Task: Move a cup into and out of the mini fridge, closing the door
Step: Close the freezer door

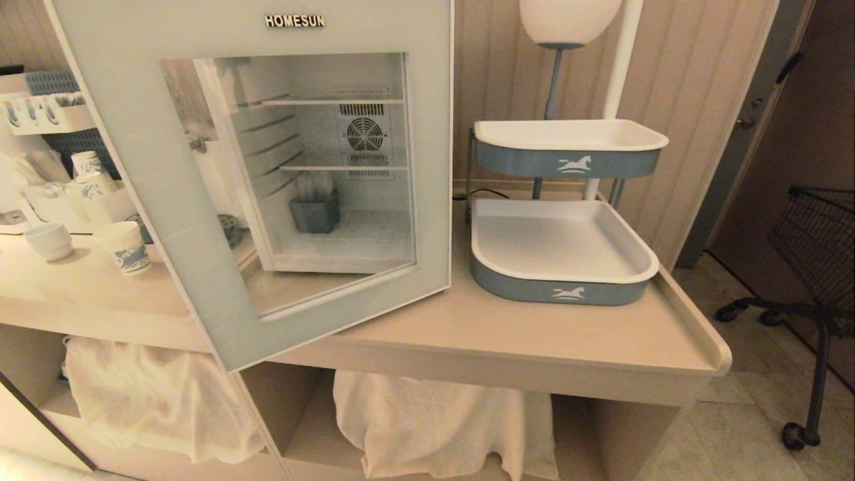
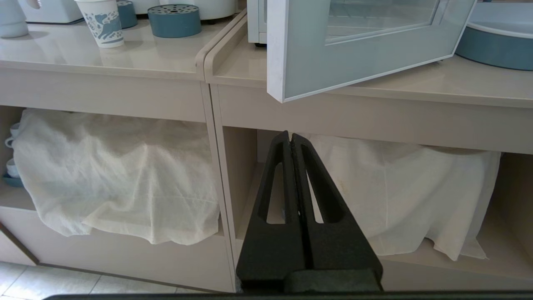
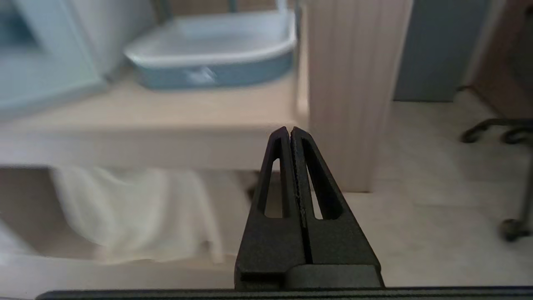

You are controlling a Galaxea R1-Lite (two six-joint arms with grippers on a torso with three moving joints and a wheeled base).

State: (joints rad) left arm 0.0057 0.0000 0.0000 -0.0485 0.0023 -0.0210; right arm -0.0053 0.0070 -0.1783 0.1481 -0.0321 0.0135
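Left claw (image 2: 290, 135) closed, right claw (image 3: 290, 130) closed (both empty), mini fridge (image 1: 334, 167) holding grey bin (image 1: 314, 212)

The left gripper (image 2: 290, 135) is showing as a pair of matte black, finely textured plastic fingers (image 2: 277, 183), each a tall tapering wedge with a long narrow slot cut through it, both rising from a wider black block at the base. The right gripper (image 3: 290, 130) is showing the same build: two black wedge-shaped fingers (image 3: 320, 183) with elongated cut-outs, a faintly toothed seam running between them, and a dark bar lying beneath the base.
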